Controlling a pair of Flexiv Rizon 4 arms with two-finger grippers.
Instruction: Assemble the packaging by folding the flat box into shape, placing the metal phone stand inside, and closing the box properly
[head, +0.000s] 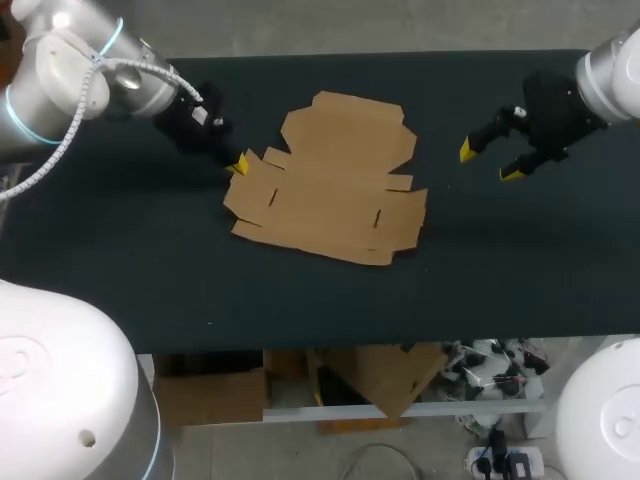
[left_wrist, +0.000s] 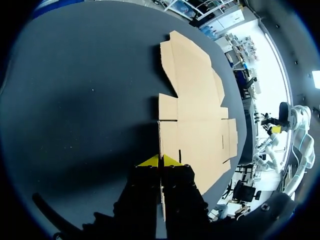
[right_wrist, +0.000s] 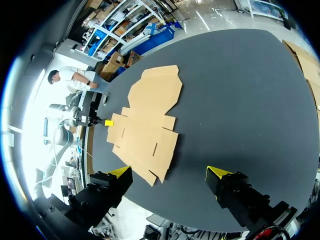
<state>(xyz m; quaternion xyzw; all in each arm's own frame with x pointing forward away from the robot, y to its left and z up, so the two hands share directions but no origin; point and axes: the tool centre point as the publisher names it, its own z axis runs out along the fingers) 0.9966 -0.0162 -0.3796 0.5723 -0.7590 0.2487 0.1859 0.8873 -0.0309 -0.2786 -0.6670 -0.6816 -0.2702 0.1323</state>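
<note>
The flat brown cardboard box (head: 335, 180) lies unfolded on the middle of the dark table, its flaps spread out. My left gripper (head: 238, 164) is low at the box's left edge. In the left wrist view its yellow tips (left_wrist: 160, 161) meet on the edge of a side flap of the box (left_wrist: 197, 120), so it is shut on the cardboard. My right gripper (head: 490, 162) hovers to the right of the box, open and with nothing in it. In the right wrist view (right_wrist: 169, 172) the box (right_wrist: 147, 120) lies ahead of its fingers. No metal phone stand is in view.
The dark green table top (head: 120, 250) stretches bare to the left, front and right of the box. Its front edge runs across the lower part of the head view.
</note>
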